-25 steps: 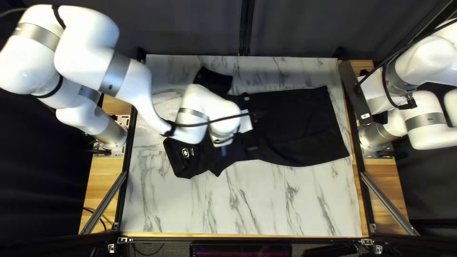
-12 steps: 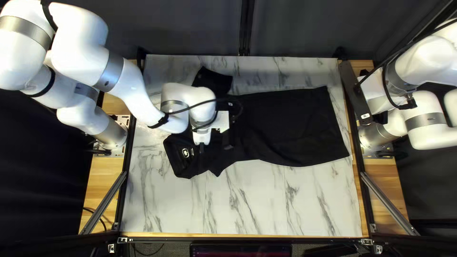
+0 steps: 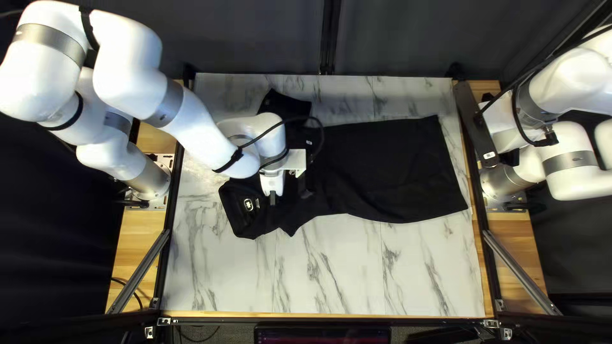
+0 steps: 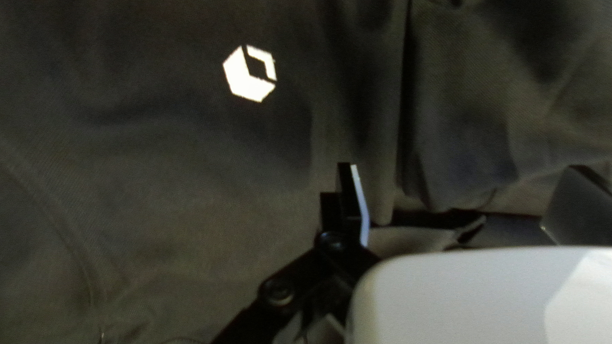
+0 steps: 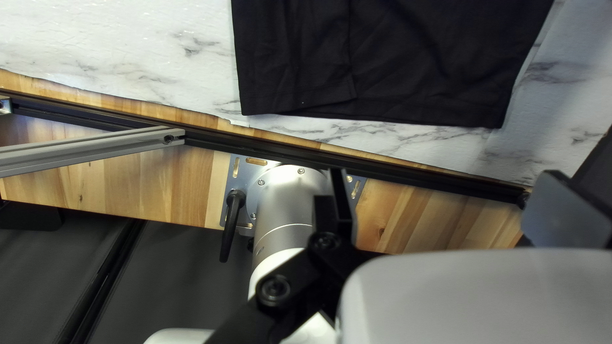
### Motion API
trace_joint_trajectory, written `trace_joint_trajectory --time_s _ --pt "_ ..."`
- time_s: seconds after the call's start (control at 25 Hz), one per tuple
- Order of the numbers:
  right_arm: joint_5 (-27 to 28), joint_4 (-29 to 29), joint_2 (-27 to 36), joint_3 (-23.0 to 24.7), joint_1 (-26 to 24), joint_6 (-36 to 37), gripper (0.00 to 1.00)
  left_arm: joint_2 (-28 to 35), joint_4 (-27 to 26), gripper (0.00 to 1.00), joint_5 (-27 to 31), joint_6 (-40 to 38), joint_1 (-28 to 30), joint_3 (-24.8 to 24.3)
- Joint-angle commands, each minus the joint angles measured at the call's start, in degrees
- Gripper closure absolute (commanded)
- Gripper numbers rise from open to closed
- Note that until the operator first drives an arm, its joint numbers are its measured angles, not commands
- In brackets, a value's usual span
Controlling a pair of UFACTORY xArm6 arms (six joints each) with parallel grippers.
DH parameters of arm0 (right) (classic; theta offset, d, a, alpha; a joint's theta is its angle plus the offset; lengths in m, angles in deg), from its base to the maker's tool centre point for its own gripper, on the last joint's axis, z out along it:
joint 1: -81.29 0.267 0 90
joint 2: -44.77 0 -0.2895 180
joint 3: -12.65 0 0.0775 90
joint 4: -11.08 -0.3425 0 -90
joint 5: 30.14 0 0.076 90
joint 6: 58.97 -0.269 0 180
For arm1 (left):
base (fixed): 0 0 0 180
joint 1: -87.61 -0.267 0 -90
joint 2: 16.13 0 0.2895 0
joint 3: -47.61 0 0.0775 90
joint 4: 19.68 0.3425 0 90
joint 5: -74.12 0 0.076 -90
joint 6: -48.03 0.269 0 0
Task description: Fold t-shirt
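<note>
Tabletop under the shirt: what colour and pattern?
White marble look with grey veining. The tabletop shows best in the top left view.

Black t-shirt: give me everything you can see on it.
The t-shirt is black, soft-looking fabric with a pale hexagonal print. It lies lengthwise on the marble-patterned tabletop, its wide, fairly straight end toward my right arm's base. A flap, likely a sleeve, juts toward the far edge. It's rumpled under my open left gripper, not folded neatly. Whether gripper and cloth touch, I can't tell.
</note>
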Motion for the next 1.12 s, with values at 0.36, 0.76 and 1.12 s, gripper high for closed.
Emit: trace_joint_trajectory --time_s 0.36,0.76,1.12 --pt "0.00 0.00 0.00 0.00 0.00 0.00 0.00 11.25 9.35 1.00 7.77 -20.05 12.72 0.10" --pt "0.00 0.00 0.00 0.00 0.00 0.00 0.00 14.10 14.21 1.00 12.60 -30.44 19.92 2.82" --pt "0.00 0.00 0.00 0.00 0.00 0.00 0.00 15.22 15.18 1.00 13.78 -34.63 24.17 4.38"
